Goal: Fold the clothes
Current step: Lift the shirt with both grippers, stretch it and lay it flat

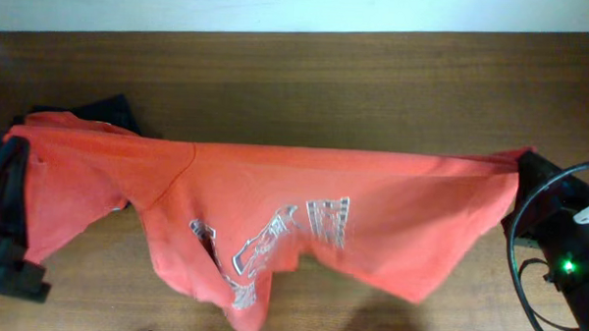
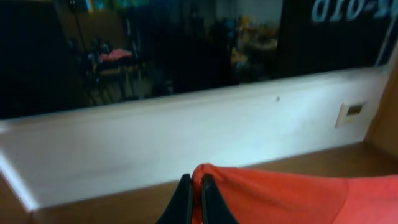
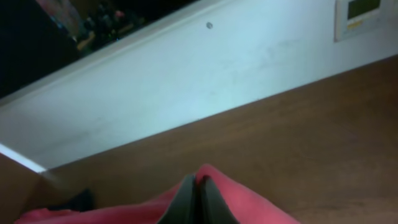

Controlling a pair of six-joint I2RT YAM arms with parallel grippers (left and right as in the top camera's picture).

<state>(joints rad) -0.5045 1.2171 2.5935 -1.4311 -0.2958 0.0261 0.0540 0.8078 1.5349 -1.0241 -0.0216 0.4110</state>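
Hanging between the two arms, the orange-red T-shirt (image 1: 372, 208) is held up over the wooden worktop (image 1: 297, 87). Its top edge is pulled taut from side to side, and its grey-and-white lettering (image 1: 312, 225) is crumpled where the cloth sags. The left fingers (image 2: 183, 202) are pinched shut on one end of the cloth, and the right fingers (image 3: 185, 202) are closed tight on the other. A dark garment (image 1: 115, 110) is seen behind the shirt's left end.

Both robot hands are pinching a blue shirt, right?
Not blue: the shirt is orange-red, as the overhead view shows. The left gripper and the right gripper are both shut on its edge.
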